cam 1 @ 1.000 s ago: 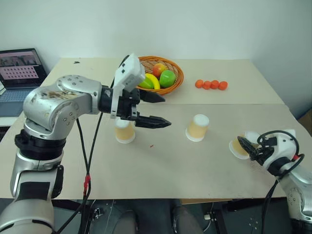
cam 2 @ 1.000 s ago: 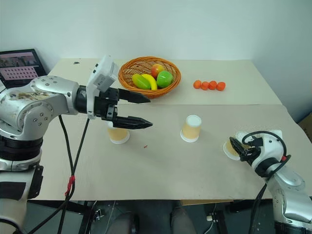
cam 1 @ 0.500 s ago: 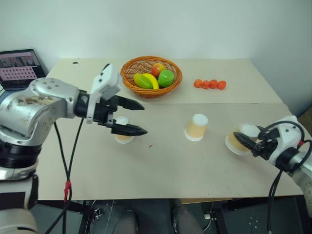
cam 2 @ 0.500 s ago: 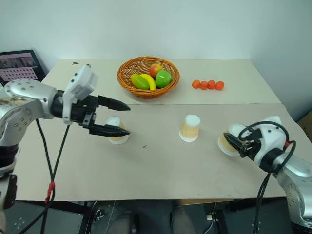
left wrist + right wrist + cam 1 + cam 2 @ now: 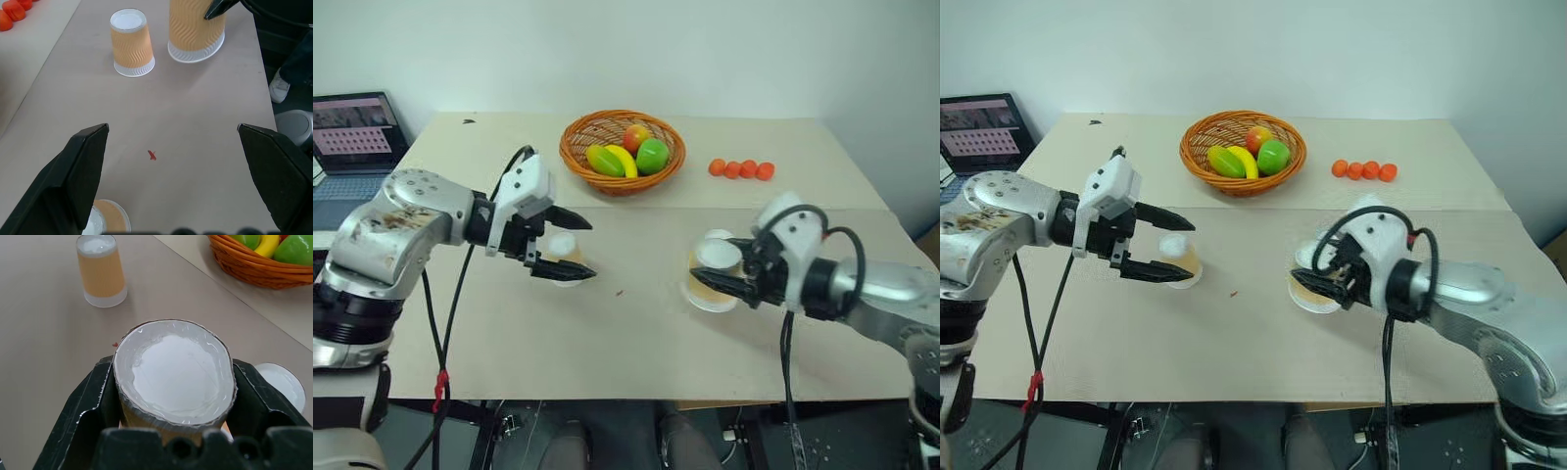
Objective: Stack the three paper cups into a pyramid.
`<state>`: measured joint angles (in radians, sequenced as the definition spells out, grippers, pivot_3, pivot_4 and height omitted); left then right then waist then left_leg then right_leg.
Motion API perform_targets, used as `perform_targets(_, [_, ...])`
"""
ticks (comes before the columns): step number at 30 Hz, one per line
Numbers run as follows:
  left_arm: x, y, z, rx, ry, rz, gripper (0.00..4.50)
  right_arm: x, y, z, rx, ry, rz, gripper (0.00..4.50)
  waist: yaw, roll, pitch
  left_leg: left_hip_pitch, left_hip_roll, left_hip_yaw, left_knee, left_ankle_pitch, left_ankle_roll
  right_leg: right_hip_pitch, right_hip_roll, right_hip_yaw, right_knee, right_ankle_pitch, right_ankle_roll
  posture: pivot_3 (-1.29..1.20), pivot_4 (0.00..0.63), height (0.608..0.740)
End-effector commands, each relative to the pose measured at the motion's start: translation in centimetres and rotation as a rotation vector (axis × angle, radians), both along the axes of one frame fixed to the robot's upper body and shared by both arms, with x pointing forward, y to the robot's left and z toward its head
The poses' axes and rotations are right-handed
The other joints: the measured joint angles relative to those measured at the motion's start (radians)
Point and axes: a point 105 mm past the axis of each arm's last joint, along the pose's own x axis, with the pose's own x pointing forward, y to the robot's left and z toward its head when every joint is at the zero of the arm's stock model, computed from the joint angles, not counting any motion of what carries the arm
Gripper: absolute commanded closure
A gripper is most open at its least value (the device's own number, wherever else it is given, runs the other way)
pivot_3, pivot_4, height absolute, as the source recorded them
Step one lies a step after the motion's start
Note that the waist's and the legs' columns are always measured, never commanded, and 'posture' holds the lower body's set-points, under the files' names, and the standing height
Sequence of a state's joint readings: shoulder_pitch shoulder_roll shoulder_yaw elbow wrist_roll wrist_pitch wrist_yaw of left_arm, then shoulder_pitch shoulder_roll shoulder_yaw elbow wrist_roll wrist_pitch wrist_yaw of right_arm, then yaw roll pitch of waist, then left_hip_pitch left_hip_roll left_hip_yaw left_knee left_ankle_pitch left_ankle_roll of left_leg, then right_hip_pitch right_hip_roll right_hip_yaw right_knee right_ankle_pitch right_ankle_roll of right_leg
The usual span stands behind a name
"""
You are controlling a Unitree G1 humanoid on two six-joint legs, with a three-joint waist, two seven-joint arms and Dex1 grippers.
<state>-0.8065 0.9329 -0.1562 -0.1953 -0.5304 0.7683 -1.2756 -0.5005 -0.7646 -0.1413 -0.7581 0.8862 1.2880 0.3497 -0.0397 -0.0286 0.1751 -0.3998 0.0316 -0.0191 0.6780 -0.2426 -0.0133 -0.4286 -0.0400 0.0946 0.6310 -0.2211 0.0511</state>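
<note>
I see the table (image 5: 636,343), a pale board with a seam running across it behind the cups. At the far left edge stands a laptop (image 5: 352,132); its screen shows rows of small marks, but I cannot read any of them. On the far half of the table sits a wicker basket (image 5: 622,155) with fruit, and to its right a row of small orange balls (image 5: 741,169).

My left gripper (image 5: 563,247) hangs over the left part of the near half, with its two fingers spread wide and nothing between them. Directly behind it one cup (image 5: 564,257) stands upside down on the table. In the left wrist view a small red mark (image 5: 152,155) lies on the table ahead of this gripper.

My right gripper (image 5: 172,396) is closed on a second cup (image 5: 172,382), one finger on each side of its wall, base up. I hold this cup just beside the third cup (image 5: 131,44), which stands upside down near the middle of the table. I cannot tell whether the two touch.

The cups have wavy orange sides and white bases. I find no print or brand on them.
</note>
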Motion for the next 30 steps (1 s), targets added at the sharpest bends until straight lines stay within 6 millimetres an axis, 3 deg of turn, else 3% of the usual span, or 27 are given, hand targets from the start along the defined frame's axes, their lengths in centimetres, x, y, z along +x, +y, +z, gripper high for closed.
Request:
perform_targets(1, [-0.5, -0.4, 1.4, 0.007, -0.06, -0.029, 0.0, 0.5, 1.4, -0.4, 0.015, -0.019, 0.008, 1.89, 0.0, 0.0, 0.0, 0.0, 0.0, 0.0, 0.0, 0.0, 0.0, 0.0, 0.0, 0.0, 0.0, 0.0, -0.001, 0.0, 0.15, 0.734])
perform_targets(11, [-1.7, 0.0, 3.1, 0.042, -0.076, -0.046, 0.0, 2.2, 5.8, -3.6, 0.113, -0.022, 0.061, 1.89, -0.004, -0.001, 0.0, -0.007, 0.0, 0.0, 0.001, 0.0, 0.0, -0.009, 0.0, 0.0, 0.004, 0.002, -0.004, 0.0, 0.15, 0.734])
perform_targets(19, [-2.5, -0.4, 3.8, 0.04, -0.078, -0.04, 0.0, 3.6, 8.9, -4.8, 0.16, -0.048, 0.123, 1.89, -0.006, -0.001, 0.0, -0.006, 0.0, 0.0, 0.002, 0.0, 0.0, -0.01, 0.001, 0.001, 0.011, 0.001, -0.003, 0.0, 0.15, 0.734])
perform_targets(29, [-3.4, -0.4, 4.0, 0.046, -0.059, -0.031, 0.0, 4.1, 9.9, -5.2, 0.183, -0.061, 0.164, 1.89, -0.006, -0.001, 0.0, -0.005, 0.001, 0.0, 0.002, 0.0, 0.0, -0.01, 0.002, 0.0, 0.012, 0.001, -0.004, 0.0, 0.15, 0.734])
perform_targets(30, [-3.4, -0.4, 4.0, 0.046, -0.056, -0.032, 0.0, 4.1, 9.9, -5.2, 0.185, -0.06, 0.165, 1.4, -0.006, -0.001, 0.0, -0.005, 0.001, 0.0, 0.002, 0.0, 0.0, -0.01, 0.002, 0.001, 0.012, 0.001, -0.004, 0.0, 0.15, 0.734])
